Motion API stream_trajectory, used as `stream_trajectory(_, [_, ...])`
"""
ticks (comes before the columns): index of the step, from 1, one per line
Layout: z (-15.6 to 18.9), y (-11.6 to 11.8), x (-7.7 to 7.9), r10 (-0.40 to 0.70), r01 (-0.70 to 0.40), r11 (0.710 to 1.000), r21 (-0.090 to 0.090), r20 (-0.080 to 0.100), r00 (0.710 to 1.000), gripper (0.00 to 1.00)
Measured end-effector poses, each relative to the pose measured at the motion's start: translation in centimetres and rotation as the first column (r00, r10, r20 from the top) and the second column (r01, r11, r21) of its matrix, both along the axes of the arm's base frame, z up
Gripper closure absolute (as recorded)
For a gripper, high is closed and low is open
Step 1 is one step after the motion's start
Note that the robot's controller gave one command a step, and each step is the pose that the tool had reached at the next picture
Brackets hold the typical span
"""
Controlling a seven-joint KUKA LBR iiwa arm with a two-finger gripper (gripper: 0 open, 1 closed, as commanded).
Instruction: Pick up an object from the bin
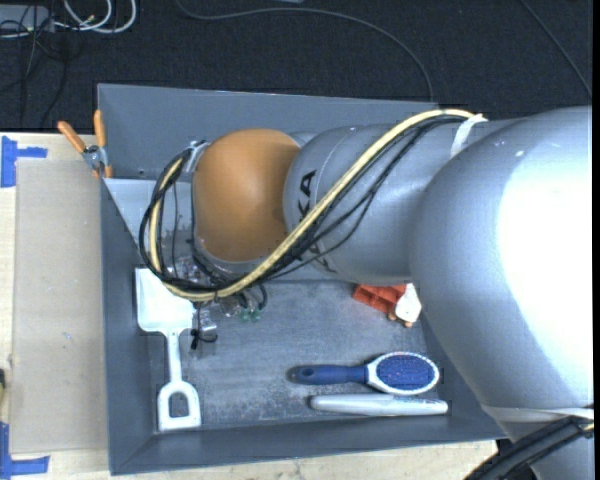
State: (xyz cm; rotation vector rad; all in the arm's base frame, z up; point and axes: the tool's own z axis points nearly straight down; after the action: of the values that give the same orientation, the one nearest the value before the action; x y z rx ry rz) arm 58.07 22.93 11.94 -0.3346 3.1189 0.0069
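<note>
Hanging low, gripper [202,336] just beside white scoop [172,363], left side of bin [310,333]

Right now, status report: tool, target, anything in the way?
Tool at left of bin, close beside white scoop; grip unreadable. Apart, to the right: blue brush, grey rod, orange piece.

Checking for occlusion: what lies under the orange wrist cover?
Left of and below the orange cover, the white scoop pokes out beside the pincer. The bin floor directly beneath is hidden.
</note>
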Motion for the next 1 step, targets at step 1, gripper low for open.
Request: stream_trajectory(1, [-2.33, -1.19, -1.05, -0.006, 0.006, 1.0, -0.013, -0.029, 1.0, 0.0])
